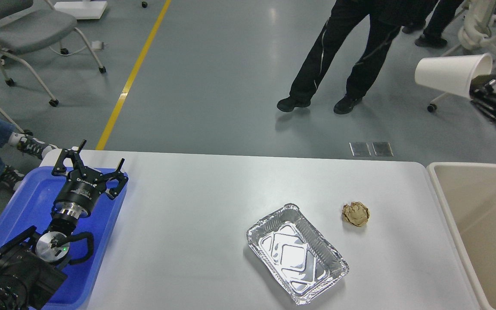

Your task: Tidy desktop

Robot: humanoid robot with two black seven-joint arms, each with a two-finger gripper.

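Note:
The white desktop (pixel 196 206) holds an empty foil tray (pixel 297 254) near its front middle and a crumpled brown paper ball (pixel 355 213) to the tray's right. My right gripper (pixel 479 84) is shut on the rim of a white paper cup (pixel 452 74), held on its side high above the far right, over the floor beyond the desktop. My left gripper (pixel 88 161) is open and empty, over the blue tray (pixel 20 202) at the left end.
A beige bin (pixel 485 215) stands against the desktop's right edge. A person's legs (pixel 338 56) are on the floor behind the table. Chairs stand at the far left (pixel 24 30) and far right.

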